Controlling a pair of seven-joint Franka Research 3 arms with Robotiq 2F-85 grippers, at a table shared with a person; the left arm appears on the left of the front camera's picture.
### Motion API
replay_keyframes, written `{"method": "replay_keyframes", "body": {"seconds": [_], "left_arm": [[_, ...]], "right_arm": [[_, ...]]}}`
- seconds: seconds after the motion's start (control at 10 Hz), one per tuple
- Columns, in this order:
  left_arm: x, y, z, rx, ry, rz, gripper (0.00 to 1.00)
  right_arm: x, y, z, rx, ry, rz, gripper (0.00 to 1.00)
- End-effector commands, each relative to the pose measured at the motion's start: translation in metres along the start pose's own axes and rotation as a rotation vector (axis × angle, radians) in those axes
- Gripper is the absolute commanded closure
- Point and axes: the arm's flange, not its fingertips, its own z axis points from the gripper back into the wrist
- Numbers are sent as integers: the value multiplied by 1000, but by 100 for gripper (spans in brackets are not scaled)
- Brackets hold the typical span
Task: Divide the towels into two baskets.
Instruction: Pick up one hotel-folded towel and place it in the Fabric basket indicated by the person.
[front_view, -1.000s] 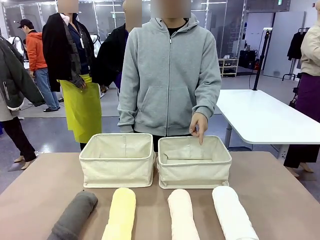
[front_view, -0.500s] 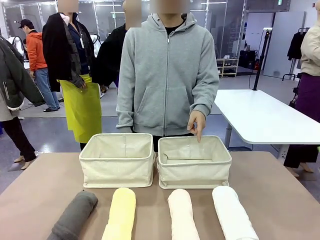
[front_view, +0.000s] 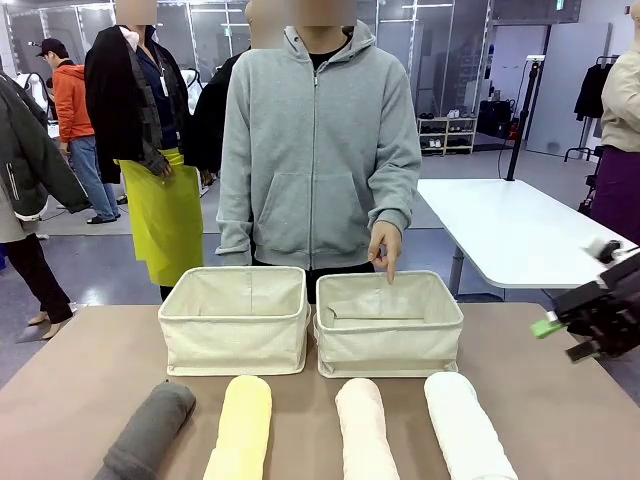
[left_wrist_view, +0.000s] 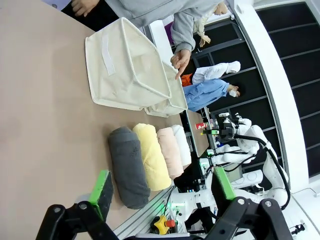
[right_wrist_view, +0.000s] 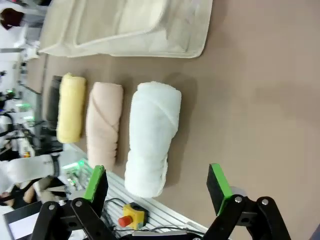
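Terry rolls lie side by side along the near edge of the surface (front_view: 560, 420): the dark grey towel (front_view: 150, 430) nearest the left corner, then the pale yellow towel (front_view: 242, 425), the pale pink towel (front_view: 365, 430) and the white towel (front_view: 465, 425) toward the right. None has shifted in the last second, and none is in a basket yet.

The left fingers (left_wrist_view: 102, 192) are spread wide and hold nothing. They hang off the near left corner, with the dark grey roll closest to them.

The right fingers (right_wrist_view: 218, 182) are just as wide and empty, and the white roll lies straight ahead between them. This is what has changed: a second ago no arm showed in the front view, and now the right fingers (front_view: 545, 327) have come in over the right edge, above the surface and clear of everything.

Behind the rolls the left basket (front_view: 235, 345) and right basket (front_view: 390, 350) stand touching at mid-surface, both empty. Beyond them the person's hand (front_view: 385, 245), which had been pointing down into the right basket, has risen slightly and now hangs over its far rim, one finger pointing down.

I judge that the dividing is only beginning, with the white towel and the right basket the likely first pairing.
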Motion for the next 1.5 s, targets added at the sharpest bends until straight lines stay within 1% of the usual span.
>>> {"method": "replay_keyframes", "body": {"seconds": [0.0, 0.2, 0.4, 0.7, 0.9, 1.2, 1.4], "left_arm": [[1, -1, 3, -15, -11, -1, 0], [1, -1, 3, -15, -11, -1, 0], [1, -1, 3, -15, -11, -1, 0], [1, -1, 3, -15, -11, -1, 0], [1, -1, 3, -15, -11, -1, 0], [1, -1, 3, -15, -11, -1, 0], [1, -1, 3, -15, -11, -1, 0]], "right_arm": [[-1, 23, -33, -124, 36, 8, 0], [0, 42, -65, -208, 62, 36, 0], [2, 53, -99, -295, 91, 51, 0], [-5, 58, -134, -353, 165, 70, 0], [-11, 57, -153, -380, 194, 71, 0], [-19, 58, -183, -383, 219, 60, 0], [-22, 59, -194, -368, 241, 61, 0]]}}
